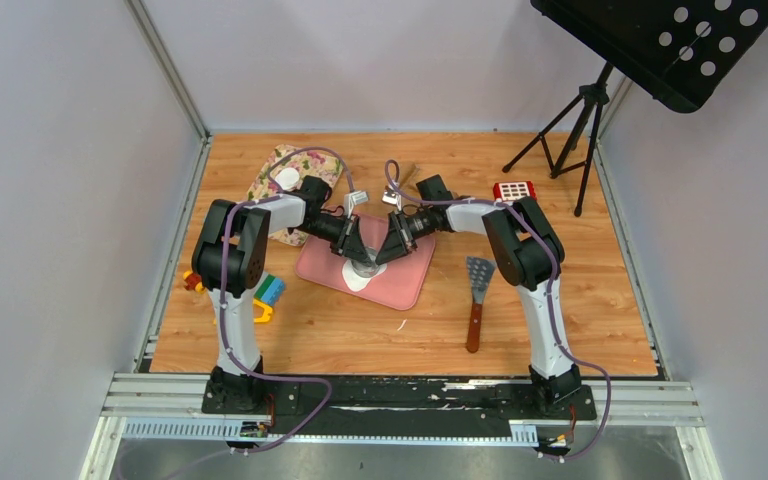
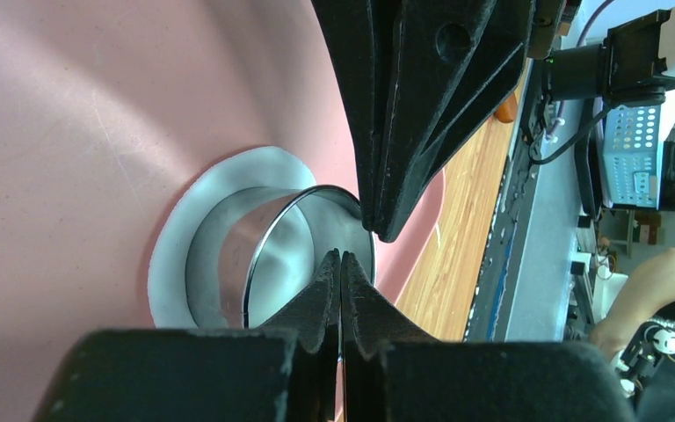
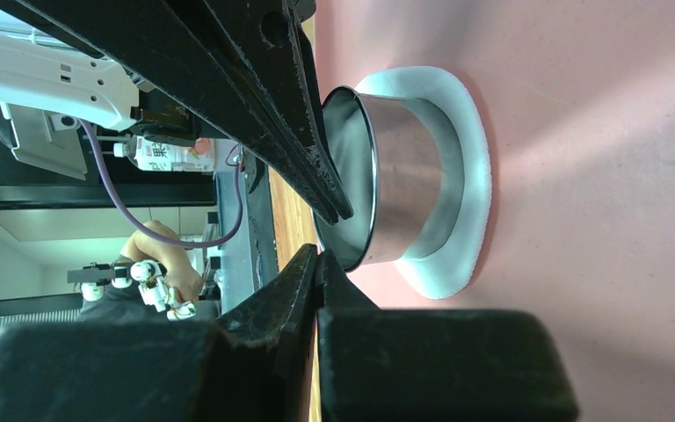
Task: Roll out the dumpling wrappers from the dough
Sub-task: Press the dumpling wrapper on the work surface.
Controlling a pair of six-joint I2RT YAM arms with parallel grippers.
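Pink mat (image 3: pixel 598 176), one dough sheet (image 3: pixel 473 176), one ring cutter (image 3: pixel 413 193), left gripper (image 2: pixel 341 255), right gripper (image 3: pixel 318 255)

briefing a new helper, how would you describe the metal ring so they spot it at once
On the wooden table, look at the pink mat in the middle. On it lies a flat white dough sheet, and the metal ring stands upright on that: a short, shiny, open-topped cylinder, the only metal thing on the mat.

A pink rectangular mat (image 1: pixel 405 282) lies on the wooden counter (image 1: pixel 580 330). A wooden-handled slotted metal spatula (image 1: pixel 477 292) is at its 3 o'clock, colourful plastic blocks (image 1: pixel 268 292) at 9, and a floral cloth (image 1: pixel 266 186) at 10.
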